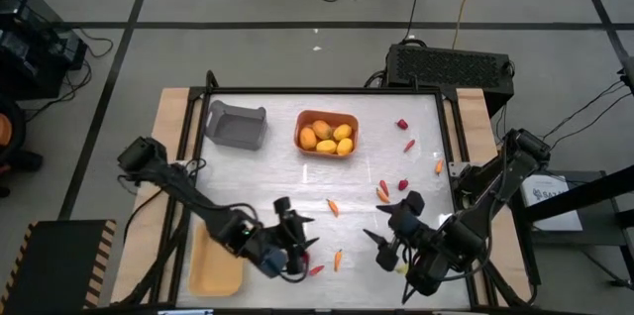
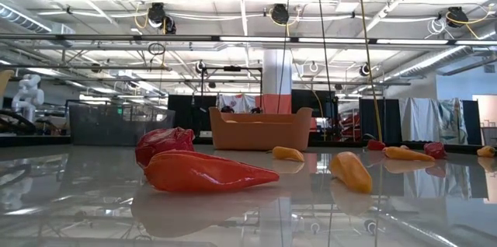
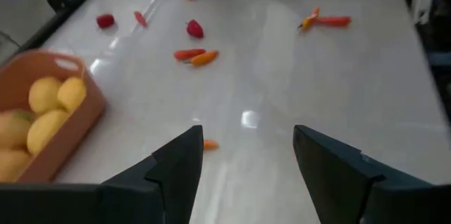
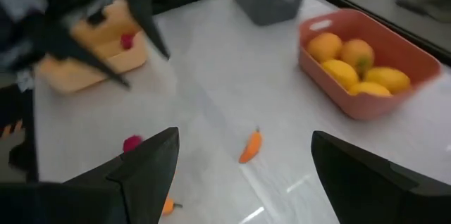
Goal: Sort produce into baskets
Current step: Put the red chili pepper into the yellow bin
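Five yellow fruits (image 1: 327, 138) already sit in the orange basket (image 1: 349, 121), so only small peppers and berries (image 1: 403, 184) lie scattered. Both the left gripper (image 1: 295, 240) and right gripper (image 1: 388, 238) hover spread and empty, apparently choosing targets.

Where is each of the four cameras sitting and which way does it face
High: overhead, straight down; both arms, left claw, right claw.
Low: table height, level across at a red pepper; no arm.
Left wrist: past its open claw toward scattered produce.
Right wrist: past its open claw toward the yellow basket.
Shared: all show the orange basket.
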